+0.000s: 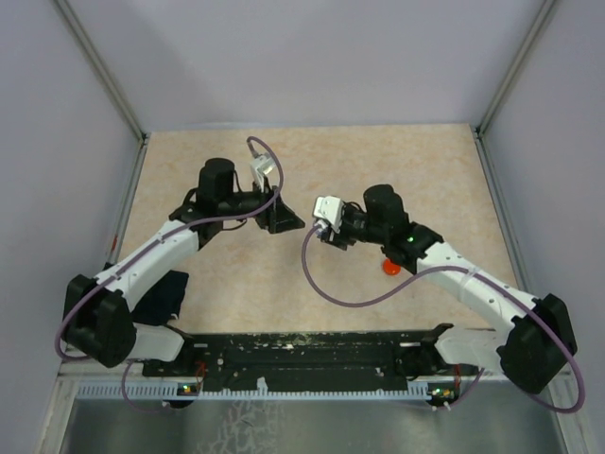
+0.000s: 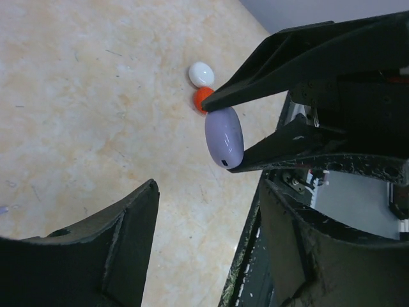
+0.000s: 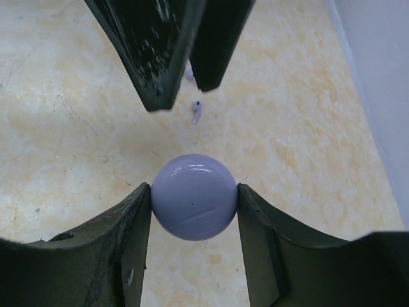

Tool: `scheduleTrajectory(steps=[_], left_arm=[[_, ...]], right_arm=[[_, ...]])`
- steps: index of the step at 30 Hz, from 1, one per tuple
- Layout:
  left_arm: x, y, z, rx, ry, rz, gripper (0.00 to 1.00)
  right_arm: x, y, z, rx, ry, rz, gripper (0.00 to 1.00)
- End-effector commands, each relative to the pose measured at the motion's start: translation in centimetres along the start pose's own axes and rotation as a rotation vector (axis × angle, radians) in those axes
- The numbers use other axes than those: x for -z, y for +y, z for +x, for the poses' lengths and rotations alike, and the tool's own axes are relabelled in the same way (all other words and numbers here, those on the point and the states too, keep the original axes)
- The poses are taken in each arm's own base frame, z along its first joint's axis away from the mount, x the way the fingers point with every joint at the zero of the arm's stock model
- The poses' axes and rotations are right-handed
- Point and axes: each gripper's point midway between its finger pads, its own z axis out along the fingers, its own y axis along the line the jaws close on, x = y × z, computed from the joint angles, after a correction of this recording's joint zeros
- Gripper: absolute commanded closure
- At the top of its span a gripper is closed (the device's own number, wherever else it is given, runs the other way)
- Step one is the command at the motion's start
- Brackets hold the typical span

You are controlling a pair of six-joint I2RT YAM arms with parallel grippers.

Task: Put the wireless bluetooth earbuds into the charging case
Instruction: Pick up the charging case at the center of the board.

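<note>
My right gripper [image 3: 194,192] is shut on a round greyish-purple charging case [image 3: 194,196], held closed above the table. The case also shows in the left wrist view [image 2: 223,136], pinched between the right fingers [image 2: 300,57]. My left gripper [image 2: 209,187] is open and empty, facing the case from close by; its fingers [image 3: 160,57] hang at the top of the right wrist view. One tiny greyish-purple earbud [image 3: 197,112] lies on the table below them, and another [image 3: 190,75] is partly hidden between them. In the top view the two grippers [image 1: 284,219] [image 1: 326,230] meet mid-table. White and red earbuds are out of view.
A red round case [image 2: 203,99] and a white one [image 2: 200,74] lie together on the table beyond the held case. The red one shows in the top view [image 1: 389,268] beside the right arm. A black rail [image 1: 312,355] runs along the table's near edge.
</note>
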Motion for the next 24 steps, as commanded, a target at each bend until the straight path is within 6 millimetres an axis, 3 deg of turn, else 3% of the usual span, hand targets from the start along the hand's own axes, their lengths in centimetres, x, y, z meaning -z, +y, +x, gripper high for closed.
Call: scheduleTrajectory(steps=[1, 5, 15, 22, 24], left_arm=[[-0.4, -1.9, -0.9, 0.021, 0.005, 0.133, 0.33], [-0.7, -2.2, -0.4, 0.058, 0.033, 0.181, 0.39], [-0.8, -2.4, -0.1, 0.073, 0.049, 0.207, 0.44], [-0.9, -2.3, 0.1, 0.083, 0.059, 0.212, 0.59], [-0.9, -2.5, 0.2, 0.083, 0.064, 0.222, 0.7]], right_arm=[[0.6, -1.4, -5.4, 0.201, -0.111, 0.026, 0.71], [0.0, -0.9, -6.1, 0.258, -0.095, 0.012, 0.71], [-0.9, 0.2, -7.0, 0.349, -0.07, -0.003, 0.71], [-1.5, 0.5, -6.8, 0.378, -0.049, -0.006, 0.71], [-1.5, 0.5, -6.8, 0.383, -0.05, -0.005, 0.71]])
